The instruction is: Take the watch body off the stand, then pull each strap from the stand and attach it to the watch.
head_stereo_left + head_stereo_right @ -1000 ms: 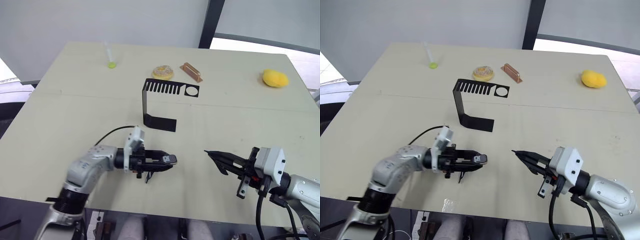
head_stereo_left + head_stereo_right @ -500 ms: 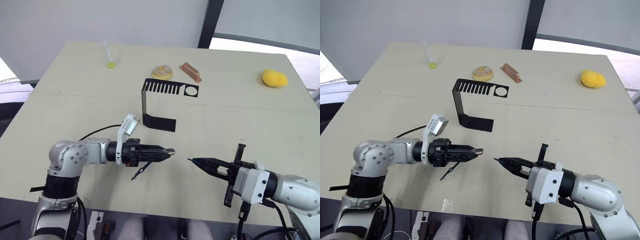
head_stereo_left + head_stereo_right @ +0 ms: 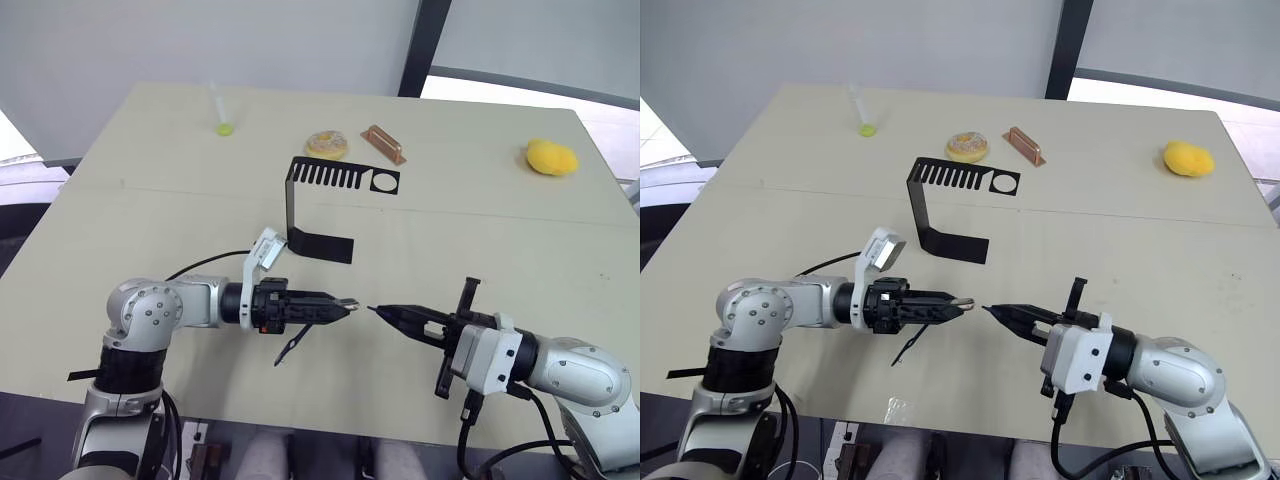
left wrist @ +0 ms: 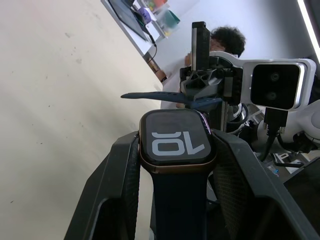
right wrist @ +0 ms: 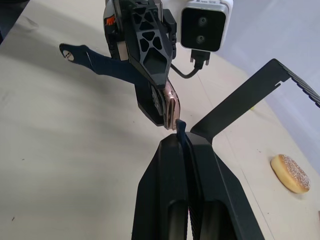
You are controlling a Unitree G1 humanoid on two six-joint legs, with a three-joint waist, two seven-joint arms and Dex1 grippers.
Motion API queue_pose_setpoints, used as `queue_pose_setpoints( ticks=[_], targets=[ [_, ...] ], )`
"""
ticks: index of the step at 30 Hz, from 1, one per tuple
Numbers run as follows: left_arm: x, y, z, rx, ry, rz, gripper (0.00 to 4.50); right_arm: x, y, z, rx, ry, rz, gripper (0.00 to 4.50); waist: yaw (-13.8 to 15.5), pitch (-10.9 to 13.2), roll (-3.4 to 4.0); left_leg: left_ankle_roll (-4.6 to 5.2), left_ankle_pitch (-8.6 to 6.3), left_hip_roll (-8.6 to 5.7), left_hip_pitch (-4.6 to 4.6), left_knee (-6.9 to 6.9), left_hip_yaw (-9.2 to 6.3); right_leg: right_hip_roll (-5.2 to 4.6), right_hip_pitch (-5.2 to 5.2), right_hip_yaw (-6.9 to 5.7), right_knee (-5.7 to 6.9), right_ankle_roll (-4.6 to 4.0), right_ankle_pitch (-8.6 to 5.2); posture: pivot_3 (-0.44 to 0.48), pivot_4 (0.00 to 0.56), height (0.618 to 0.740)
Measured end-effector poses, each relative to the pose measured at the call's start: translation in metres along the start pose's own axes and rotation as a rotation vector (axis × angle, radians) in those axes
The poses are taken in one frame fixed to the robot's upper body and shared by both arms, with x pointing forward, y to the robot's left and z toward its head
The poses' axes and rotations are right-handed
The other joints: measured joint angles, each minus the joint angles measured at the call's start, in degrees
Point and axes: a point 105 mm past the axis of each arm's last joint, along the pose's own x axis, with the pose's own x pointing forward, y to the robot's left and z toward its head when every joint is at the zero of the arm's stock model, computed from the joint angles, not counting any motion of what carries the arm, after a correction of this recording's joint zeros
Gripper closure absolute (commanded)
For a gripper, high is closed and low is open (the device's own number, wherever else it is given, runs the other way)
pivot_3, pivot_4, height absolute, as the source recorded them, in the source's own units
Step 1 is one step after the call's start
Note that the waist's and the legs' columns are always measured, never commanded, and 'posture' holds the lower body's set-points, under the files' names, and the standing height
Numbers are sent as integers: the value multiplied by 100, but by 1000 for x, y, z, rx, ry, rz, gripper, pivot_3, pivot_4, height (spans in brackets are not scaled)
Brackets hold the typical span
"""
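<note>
Since half a second ago your two grippers have closed the gap between them: the right gripper (image 3: 385,313) has pushed left until its tip sits just beside the watch body (image 3: 346,303), apart from it by a sliver at most. Your left gripper (image 3: 335,306) pinches the watch body by its sides, screen visible in the left wrist view, with one blue strap (image 3: 290,346) already on it and dangling toward the table (image 3: 150,200). Your right fingers are pressed together on the second strap (image 5: 181,131), whose end pokes out level with the watch's edge. You can see the stand (image 3: 318,205) upright farther back, near the table's middle, well apart from both grippers.
</note>
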Motion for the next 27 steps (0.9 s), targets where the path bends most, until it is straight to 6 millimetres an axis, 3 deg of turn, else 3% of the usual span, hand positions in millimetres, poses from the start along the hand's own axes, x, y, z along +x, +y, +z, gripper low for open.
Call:
queue_pose_setpoints(
  ticks=[27],
  targets=[
    [3, 2, -3, 7, 4, 9, 2915, 4, 4, -3, -15, -14, 4, 4500, -1, 0, 0, 0, 0, 1, 1, 0, 0, 1, 0, 0, 0, 0, 0, 0, 150, 740]
  ],
)
